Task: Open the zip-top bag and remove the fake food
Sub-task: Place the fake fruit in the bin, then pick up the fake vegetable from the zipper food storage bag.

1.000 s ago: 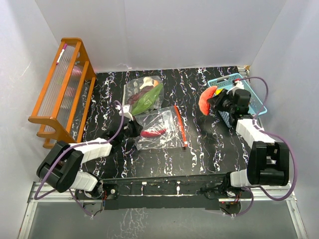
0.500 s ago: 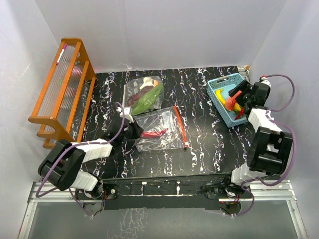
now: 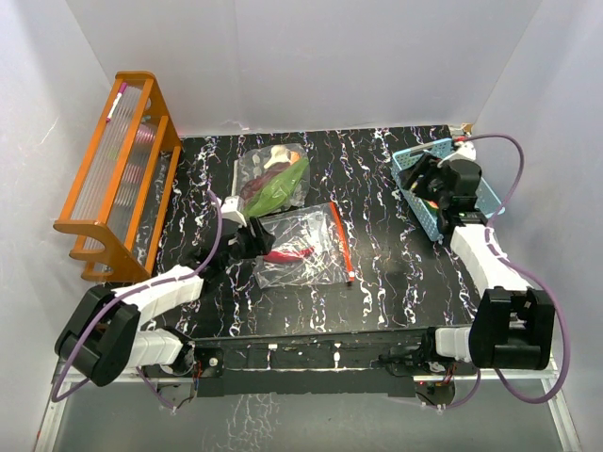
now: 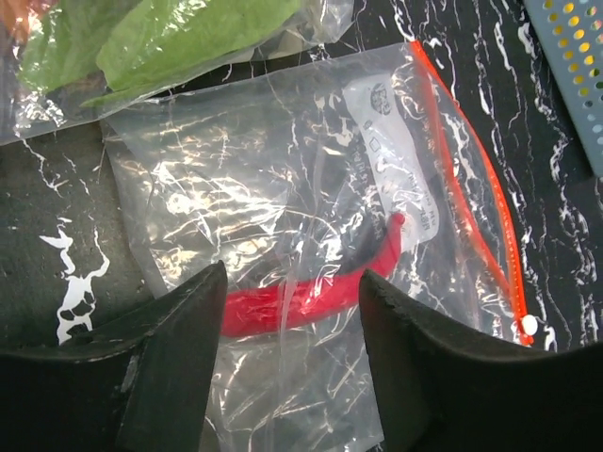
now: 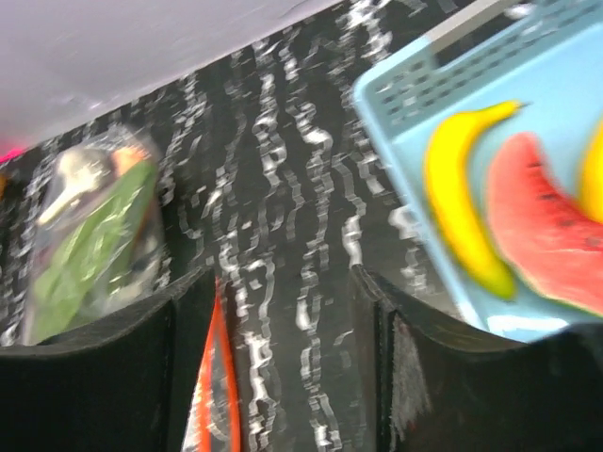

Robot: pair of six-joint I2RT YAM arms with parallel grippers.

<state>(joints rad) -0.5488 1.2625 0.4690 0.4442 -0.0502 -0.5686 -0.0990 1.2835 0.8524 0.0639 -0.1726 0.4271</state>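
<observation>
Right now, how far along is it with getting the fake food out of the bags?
Done: a banana and a watermelon slice lie in the blue basket, by the open, empty right gripper. In hand: the open left gripper sits over the near bag, with a red chilli inside. Left: that chilli, and the far bag of green leafy pieces, which still looks full.

bag (image 4: 236, 179): clear crinkly glossy plastic | chilli (image 4: 301, 301): glossy red plastic | basket (image 5: 424, 85): perforated blue plastic | rack (image 3: 99, 247): smooth wood
</observation>
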